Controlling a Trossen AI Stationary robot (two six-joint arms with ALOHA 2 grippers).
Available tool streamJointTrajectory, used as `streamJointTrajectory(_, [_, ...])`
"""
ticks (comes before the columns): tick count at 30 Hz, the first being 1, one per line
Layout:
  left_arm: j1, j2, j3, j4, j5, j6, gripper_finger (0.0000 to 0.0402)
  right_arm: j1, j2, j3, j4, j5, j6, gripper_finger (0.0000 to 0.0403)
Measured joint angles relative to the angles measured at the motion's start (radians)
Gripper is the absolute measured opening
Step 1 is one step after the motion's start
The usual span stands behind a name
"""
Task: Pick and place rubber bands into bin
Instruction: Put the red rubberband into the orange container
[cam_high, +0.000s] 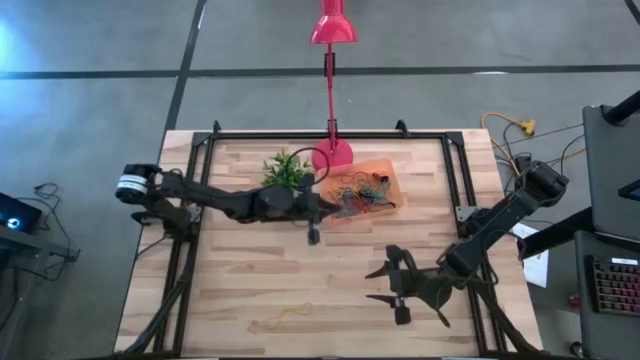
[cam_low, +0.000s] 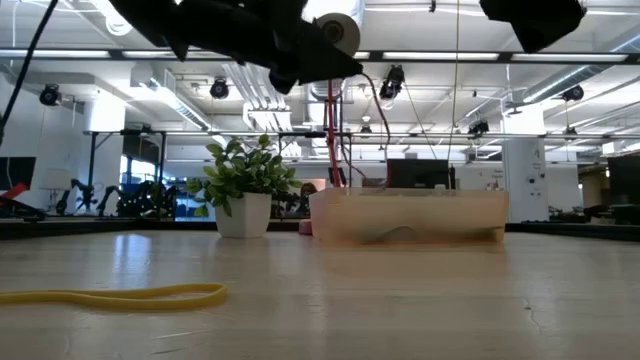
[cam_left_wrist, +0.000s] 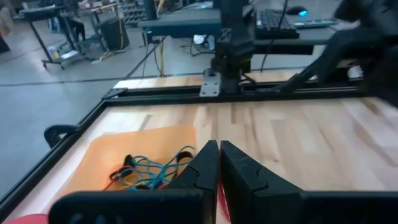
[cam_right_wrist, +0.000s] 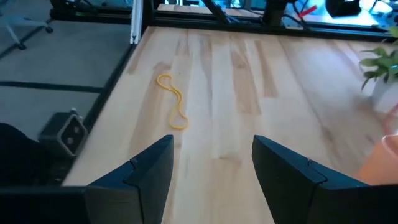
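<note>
Pressed-together left fingers (cam_left_wrist: 219, 163) hover beside my bin (cam_high: 384, 170) of tangled rubber bands (cam_high: 362, 192); right fingers (cam_right_wrist: 211, 168) spread; yellow band (cam_right_wrist: 173, 101) lies well away from the bin.

The shallow translucent orange plastic bin (cam_high: 385, 172) sits toward twelve o'clock on my table, slightly to the one o'clock side. Inside it lies a tangled heap of thin rubber bands (cam_high: 360, 194) in red, orange, green, blue and dark colours. One thin yellow rubber band (cam_high: 286, 315) lies flat and stretched long on the bare wood near seven o'clock, well apart from the bin.
</note>
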Motion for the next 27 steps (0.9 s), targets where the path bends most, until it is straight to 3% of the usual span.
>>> streamJointTrajectory(18, [0.193, 0.204, 0.214, -0.004, 0.048, 0.000, 0.0000, -0.049, 0.000, 0.000, -0.014, 0.000, -0.244, 0.0205])
streamJointTrajectory(27, [0.274, 0.234, 0.232, -0.031, 0.042, -0.036, 0.0000, -0.057, -0.001, 0.000, -0.017, 0.001, -0.381, 0.0205])
